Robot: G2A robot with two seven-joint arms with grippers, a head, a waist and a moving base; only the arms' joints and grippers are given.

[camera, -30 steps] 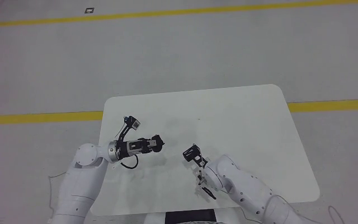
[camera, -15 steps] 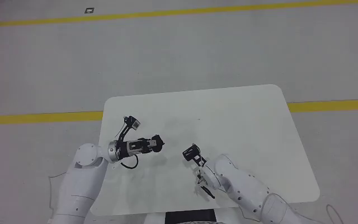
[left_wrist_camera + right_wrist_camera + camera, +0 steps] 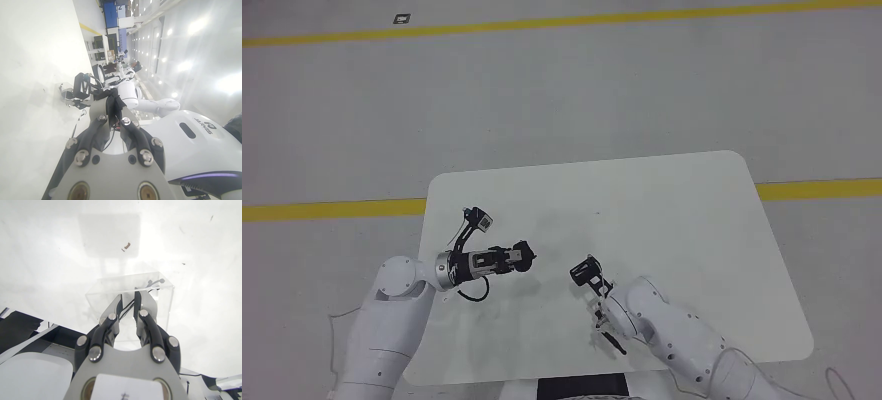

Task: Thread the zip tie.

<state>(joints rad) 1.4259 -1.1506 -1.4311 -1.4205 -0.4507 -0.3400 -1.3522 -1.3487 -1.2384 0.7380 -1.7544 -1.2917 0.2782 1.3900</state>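
A small clear box [image 3: 164, 306] stands on the white table [image 3: 682, 220] with thin black zip ties [image 3: 155, 282] in it. My right gripper [image 3: 129, 295] is at the box's near wall. Its fingers stand a narrow gap apart, and black zip tie strands run between them. In the top view the right gripper [image 3: 584, 271] is near the table's front middle. My left gripper [image 3: 525, 256] hovers high up to its left, pointing level to the right. The left gripper [image 3: 109, 94] has its black-wrapped tips pressed together, and whether anything is pinched there is unclear. In the left wrist view the right gripper [image 3: 81, 87] and the clear box [image 3: 60, 85] lie to the left of the fingers.
The far and right parts of the table are bare white surface. A small brown speck [image 3: 126, 246] lies on the table beyond the box. The table's near edge [image 3: 28, 313] is close behind the right gripper.
The right forearm has shifted very slightly. Both grippers stay where they were.
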